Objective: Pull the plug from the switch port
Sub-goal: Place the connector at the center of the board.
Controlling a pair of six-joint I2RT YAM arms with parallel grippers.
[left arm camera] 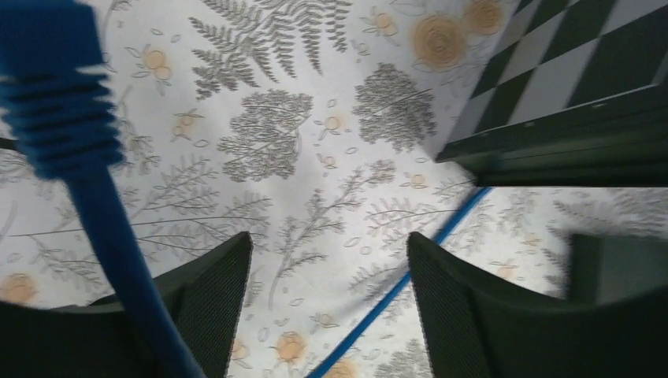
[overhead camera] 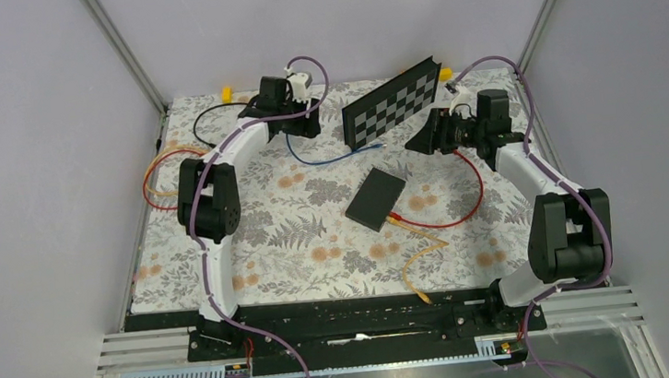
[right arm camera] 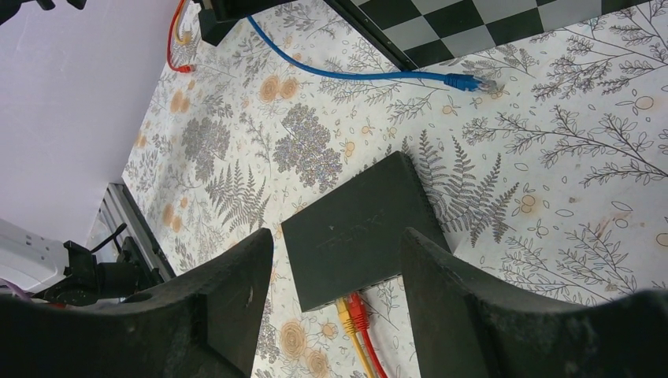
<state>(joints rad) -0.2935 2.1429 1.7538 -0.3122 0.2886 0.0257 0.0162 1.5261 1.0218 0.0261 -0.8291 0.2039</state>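
**Switch lies mid-table with two plugs in its near edge**

We see the switch, a flat black box, lying on the flowered cloth between the two arms. Two of its ports are filled. A red plug and a yellow plug sit side by side in the edge that faces the arm bases. The red cable loops away to the right, and the yellow cable kinks down toward the front rail.

A blue cable lies loose on the cloth, well apart from the switch. One blue plug rests bare near the foot of the checkered board. The cable's other end shows blurred and close in the left wrist view. It is outside the gap between the fingers, and we cannot tell whether it touches the left one.

The left gripper is at the back of the table with its fingers spread wide and only cloth and part of the blue cable showing between them. The right gripper hangs above the switch, also released, grasping nothing.

The cloth, printed with grey ferns and orange flowers, covers the whole tabletop. The checkered board leans at the back. Orange and red cables coil at the left edge. Pale lilac walls and slim metal posts close in the space.
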